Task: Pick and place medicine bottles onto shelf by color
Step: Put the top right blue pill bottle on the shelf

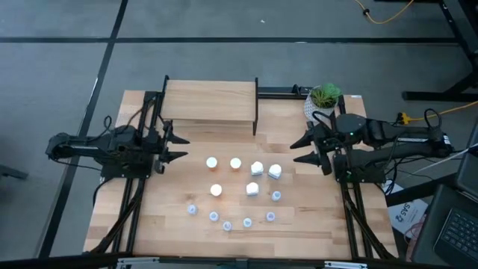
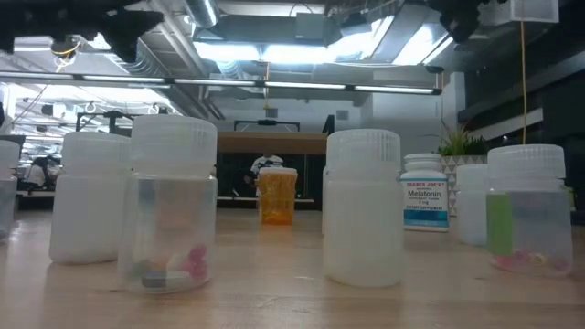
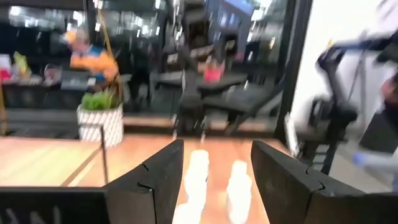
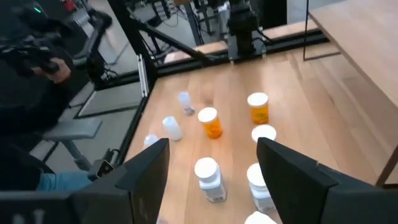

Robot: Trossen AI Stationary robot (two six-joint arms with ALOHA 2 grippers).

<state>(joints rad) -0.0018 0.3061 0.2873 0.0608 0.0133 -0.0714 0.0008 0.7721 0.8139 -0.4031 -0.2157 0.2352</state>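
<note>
Looking straight down, I have the medicine bottles (image 1: pixel 240 191) grouped on the table (image 1: pixel 314 224) between my two arms, with nothing in either grip. My left gripper (image 1: pixel 178 148) is moving at the left edge of the table, fingers spread and empty, pointing toward the cluster; the nearest orange bottle (image 1: pixel 212 162) sits a little way off its tips. My right gripper (image 1: pixel 302 149) is moving at the right edge, also spread and empty, with a white bottle (image 1: pixel 275 171) close to it but not touching. The shelf (image 1: pixel 210 103) stands at the far side of the table, beyond both grippers, and its light wood top carries no bottles.

From the left wrist camera the bottles between my fingers (image 3: pixel 158 180) are only pale blurs, and I cannot say which ones they are. At table height the near bottles fill the picture and hide most of the others.

Three orange bottles with white caps stand nearest the shelf side, three blocky white ones lie to their right, and the small pale-blue vials (image 1: pixel 227 225) curve along the near edge of the group. One vial (image 2: pixel 173 203) seen up close is translucent with a ribbed white cap and small coloured pieces at the bottom.
</note>
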